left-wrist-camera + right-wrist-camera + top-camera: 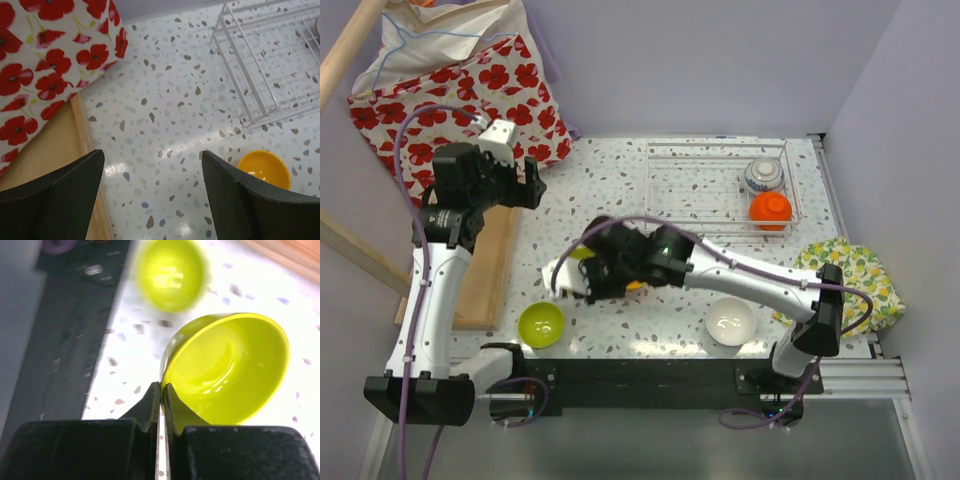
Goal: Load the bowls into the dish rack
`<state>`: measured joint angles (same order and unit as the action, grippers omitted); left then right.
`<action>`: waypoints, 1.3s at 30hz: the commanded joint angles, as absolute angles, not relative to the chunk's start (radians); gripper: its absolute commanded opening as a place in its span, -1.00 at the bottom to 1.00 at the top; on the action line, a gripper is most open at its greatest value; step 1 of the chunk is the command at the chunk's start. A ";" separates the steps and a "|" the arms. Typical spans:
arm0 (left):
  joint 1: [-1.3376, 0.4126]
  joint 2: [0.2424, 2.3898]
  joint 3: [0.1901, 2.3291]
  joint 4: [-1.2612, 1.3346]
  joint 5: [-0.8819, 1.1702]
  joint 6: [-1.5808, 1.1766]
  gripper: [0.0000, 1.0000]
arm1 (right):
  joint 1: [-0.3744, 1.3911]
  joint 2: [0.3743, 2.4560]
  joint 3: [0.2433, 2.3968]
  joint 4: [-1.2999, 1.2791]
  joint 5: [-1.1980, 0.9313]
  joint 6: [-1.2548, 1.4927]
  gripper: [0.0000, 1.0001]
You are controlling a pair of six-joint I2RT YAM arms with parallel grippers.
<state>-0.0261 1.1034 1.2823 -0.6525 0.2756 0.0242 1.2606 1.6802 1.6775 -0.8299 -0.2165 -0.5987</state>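
Found the speckled table [620,210] beneath both sets of jaws. Noted the dish rack [705,190] ahead and to the right of the left jaws, and well apart from the right jaws, off ahead of them. Saw the wooden tray [45,165] under the left finger of the left jaws.

Found the left jaws spread wide above the table, gripping and touching nothing. Found the right jaws pinched almost together on the rim of the held lime green bowl [230,365], which was tilted to the right of the fingers.

Counted six bowls: two lime green, one white, one orange-yellow, one red-orange, one blue-patterned.
- Placed the second lime green bowl [541,324] on the table just beyond the right jaws.
- Placed the white bowl [730,321] well to the right of the right jaws.
- Placed the orange-yellow bowl [264,169] on the table, just past the right finger of the left jaws.
- Counted two inside the rack, far from either jaws and side by side: the red-orange bowl [771,209] and the blue-patterned bowl [763,175].
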 commanded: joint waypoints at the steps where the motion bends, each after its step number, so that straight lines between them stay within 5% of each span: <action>1: -0.037 1.141 1.416 -0.497 0.213 -0.017 0.65 | 1.010 1.635 1.770 -0.772 -0.253 -0.436 -1.00; 6: -0.264 1.236 1.454 -0.408 0.135 0.135 0.44 | 0.731 1.606 1.790 -0.634 -0.340 -0.269 -1.00; 9: -0.350 1.316 1.460 -0.413 0.124 0.211 -0.44 | 0.583 1.591 1.743 -0.478 -0.365 -0.044 -1.00; 10: -0.356 1.348 1.456 -0.417 0.123 0.206 -0.96 | 0.546 1.597 1.738 -0.450 -0.383 0.015 -1.00; 22: -0.443 1.617 1.523 -0.454 0.124 0.276 -1.00 | 0.186 1.833 1.572 0.256 -0.840 0.787 -1.00; 39: -0.514 1.942 1.790 -0.437 0.186 0.278 -1.00 | 0.129 2.109 1.692 0.337 -0.911 0.859 -1.00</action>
